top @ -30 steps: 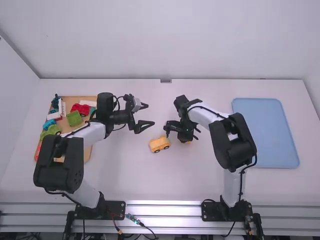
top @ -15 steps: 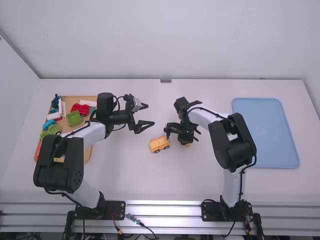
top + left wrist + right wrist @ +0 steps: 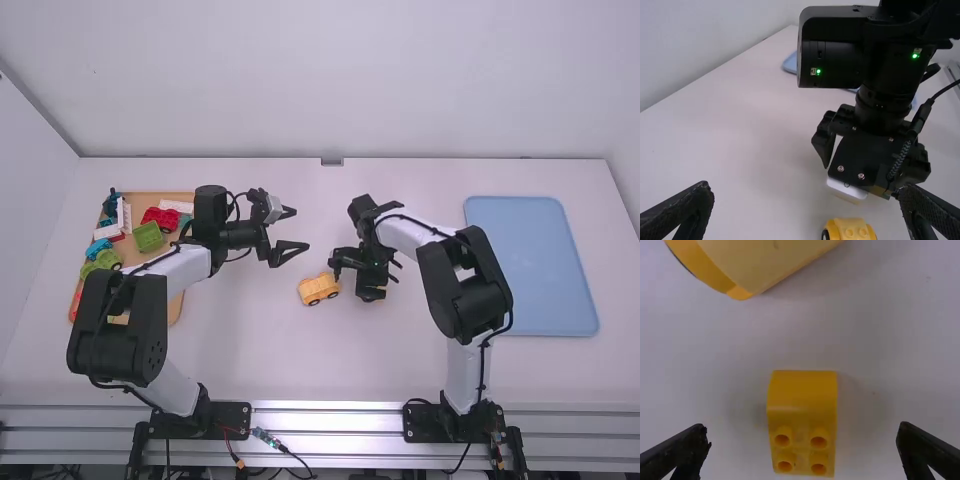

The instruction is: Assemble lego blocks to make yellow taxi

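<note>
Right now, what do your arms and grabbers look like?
My left arm and right arm have smooth white tubes, chunky black joints and thin black cables. My left gripper and right gripper are black, with two tapering fingers each. Small green lights glow on the right arm's black wrist.

Table: in the high view, the table (image 3: 250,365) is bright, and the light on it is quite even.
Wall: the wall (image 3: 300,85) is pale, with a soft and smooth brightness.
Metal rail: strong white glare lies along the rail (image 3: 325,420), between the arm bases.
Right arm: in the left wrist view, small green lights (image 3: 818,71) glow on the dark arm (image 3: 880,100).
Yellow block: in the right wrist view, faint shadows fall on both sides of the block (image 3: 802,400); the light's direction I cannot tell.
Larger yellow piece: a soft shadow lies beside this piece (image 3: 765,260).
</note>
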### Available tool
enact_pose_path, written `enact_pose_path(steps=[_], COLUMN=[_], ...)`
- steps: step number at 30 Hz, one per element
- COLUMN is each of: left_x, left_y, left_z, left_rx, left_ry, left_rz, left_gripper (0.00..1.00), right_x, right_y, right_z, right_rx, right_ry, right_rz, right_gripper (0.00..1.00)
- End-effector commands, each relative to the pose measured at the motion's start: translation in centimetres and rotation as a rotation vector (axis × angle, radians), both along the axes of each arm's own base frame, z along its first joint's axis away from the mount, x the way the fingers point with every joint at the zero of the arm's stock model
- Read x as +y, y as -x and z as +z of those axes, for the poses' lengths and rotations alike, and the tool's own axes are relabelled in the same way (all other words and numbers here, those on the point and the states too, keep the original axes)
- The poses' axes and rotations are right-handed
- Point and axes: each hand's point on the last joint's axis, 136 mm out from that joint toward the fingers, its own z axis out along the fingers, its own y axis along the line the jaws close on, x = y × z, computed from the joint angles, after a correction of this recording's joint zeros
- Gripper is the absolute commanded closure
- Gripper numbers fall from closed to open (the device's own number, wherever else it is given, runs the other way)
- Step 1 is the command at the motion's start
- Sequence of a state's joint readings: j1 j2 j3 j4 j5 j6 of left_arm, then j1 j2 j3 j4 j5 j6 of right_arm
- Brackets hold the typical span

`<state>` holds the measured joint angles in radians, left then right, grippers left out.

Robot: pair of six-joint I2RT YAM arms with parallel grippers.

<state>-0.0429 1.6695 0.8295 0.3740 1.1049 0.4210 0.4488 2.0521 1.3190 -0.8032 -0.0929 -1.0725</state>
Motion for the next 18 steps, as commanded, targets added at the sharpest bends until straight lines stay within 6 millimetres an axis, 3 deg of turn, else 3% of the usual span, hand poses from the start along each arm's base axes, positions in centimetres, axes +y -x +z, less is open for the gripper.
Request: enact_pose_path(steps=[1, 5, 7, 10, 13, 18], left_x=[0.3, 0.7, 0.9, 0.9, 0.9, 0.6], left_y=[-0.9, -1.6, -1.9, -1.7, -1.6, -0.1], left_z=[0.7, 0.3, 0.1, 0.0, -0.3, -1.4], left_rx=[-0.040, -0.041, -0.041, -0.023, 0.000, -0.049], left_ry=[-0.016, -0.045, -0.059, -0.052, -0.054, -0.086], left_rz=[0.018, 0.064, 0.086, 0.079, 0.083, 0.012], left_gripper=[0.01, 0.01, 0.01, 0.01, 0.01, 0.01], right_x=[0.5, 1.1, 1.9, 2.8, 3.8, 3.3], right_y=[-1.1, -2.4, -4.7, -6.4, -7.1, -6.7], right_z=[0.8, 3.5, 6.5, 9.9, 13.8, 16.9], right_rx=[-0.021, -0.071, -0.170, -0.252, -0.301, -0.306], right_ry=[-0.002, -0.021, -0.051, -0.117, -0.244, -0.429], right_rz=[0.002, 0.003, 0.002, -0.007, -0.018, -0.055], right_gripper=[0.01, 0.01, 0.01, 0.01, 0.01, 0.01])
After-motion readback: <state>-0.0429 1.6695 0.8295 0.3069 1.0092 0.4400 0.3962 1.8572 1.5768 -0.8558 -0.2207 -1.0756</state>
